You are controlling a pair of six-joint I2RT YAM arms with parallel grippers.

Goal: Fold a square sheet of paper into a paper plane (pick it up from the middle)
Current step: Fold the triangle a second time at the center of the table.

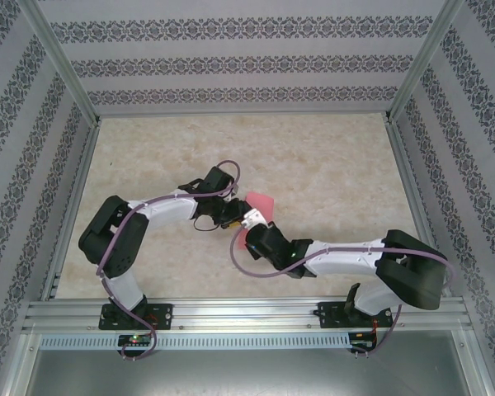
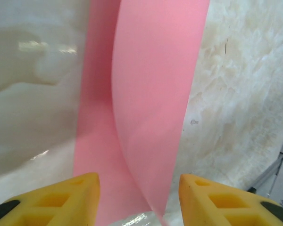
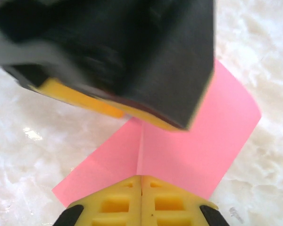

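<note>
Nearest, the right hand (image 3: 141,181) is clamped shut on the near edge of the square sheet of paper (image 3: 193,141), just where its centre crease ends. Over the sheet's far half the left hand (image 2: 137,180) stands with fingers apart, straddling a raised, curling flap; whether either pad touches it is hard to tell. The sheet sits mid-surface (image 1: 338,157). To fold well, the right pinch should anchor firmly while the left takes the flap squarely, lining its edge with the crease before pressing flat
</note>
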